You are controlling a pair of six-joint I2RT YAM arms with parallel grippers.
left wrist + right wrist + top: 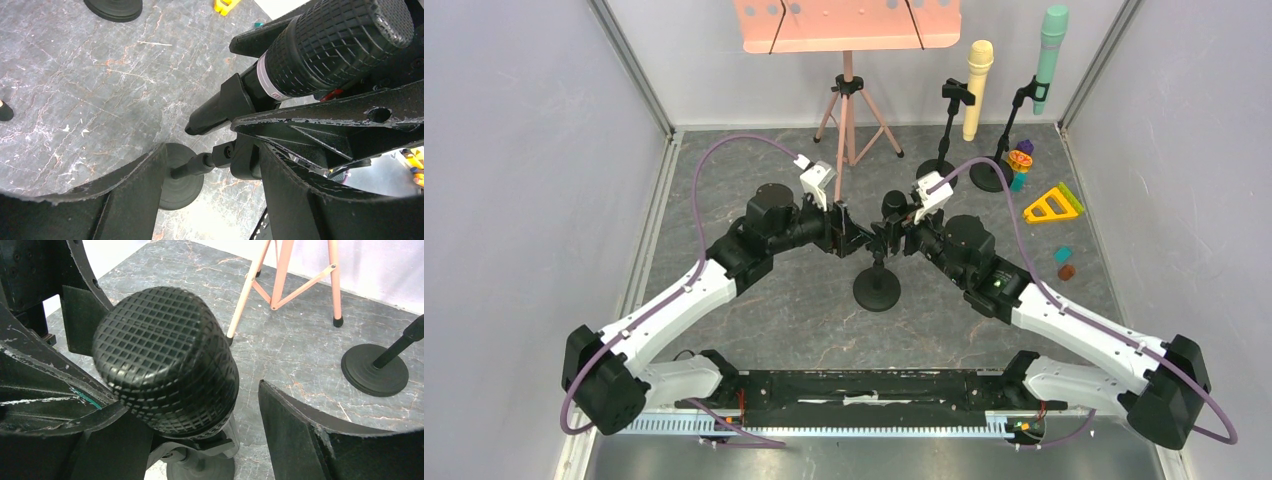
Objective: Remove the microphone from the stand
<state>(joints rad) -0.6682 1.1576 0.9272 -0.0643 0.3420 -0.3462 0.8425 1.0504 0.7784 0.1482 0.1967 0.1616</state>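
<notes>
The worktop is a grey marbled slab veined in white and rust. Near its middle stands a round black disc base with a thin post rising from it. Towards the far edge rest the feet of a pink tripod stand. At the far right sit a second black disc base and, just beside it, a third black disc base. Near these lie a multi-coloured toy piece, a yellow triangular toy, a small teal block and a small brown block.

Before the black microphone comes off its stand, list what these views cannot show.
Right wrist: handle of the black microphone, hidden behind its own head.
Top external: the clip, buried under the left gripper and right gripper.
Left wrist: part of the stand base, behind the left gripper's finger.
</notes>
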